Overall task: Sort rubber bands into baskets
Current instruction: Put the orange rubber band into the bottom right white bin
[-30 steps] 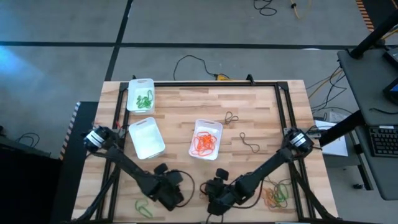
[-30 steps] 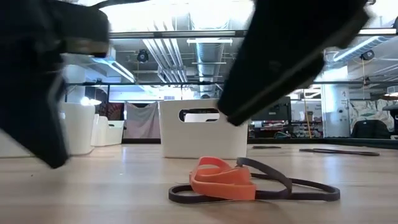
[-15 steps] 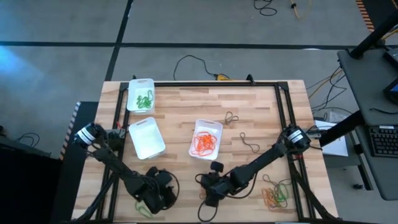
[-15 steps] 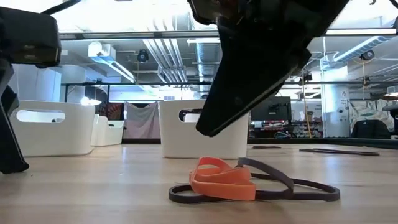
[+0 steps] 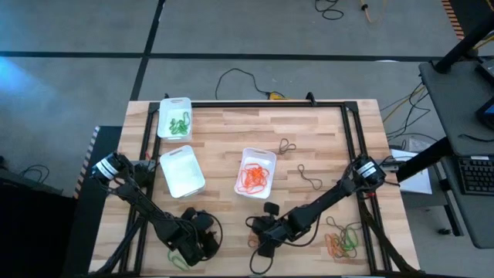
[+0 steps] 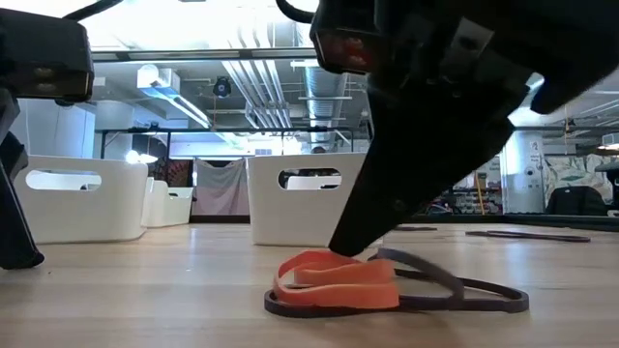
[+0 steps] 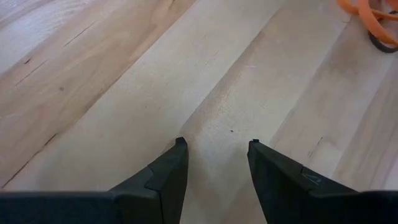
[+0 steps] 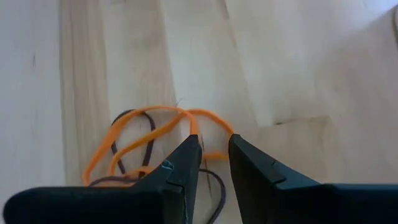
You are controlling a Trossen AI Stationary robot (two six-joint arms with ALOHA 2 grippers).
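the right end effector (image 8: 214,146) is low at the near edge of the worktop (image 5: 309,127), between the middle and the right side, and its two fingers (image 8: 180,165) are nearly together with a strand of an orange band (image 8: 149,124) between them; the tips touch the band, but i cannot tell if it is firmly gripped. in the low view the orange band (image 6: 334,282) lies on top of a dark band (image 6: 455,290), and the right finger comes down onto the back edge of the orange one. the left end effector (image 7: 214,146) is near the front edge of the worktop, a little left of the middle, its fingers apart with only bare wood between them, holding nothing. in the high view it (image 5: 189,243) stands just beside a green band (image 5: 176,259) at the front edge. three baskets are on the worktop: the green basket (image 5: 174,117) at the far left holds green bands, the empty-looking basket (image 5: 181,171) is nearer on the left, and the orange basket (image 5: 255,172) near the middle holds orange bands. two loose dark bands (image 5: 310,179) lie to the right of the orange basket. a mixed pile (image 5: 343,241) of orange, green and dark bands lies at the front right, near the right arm.
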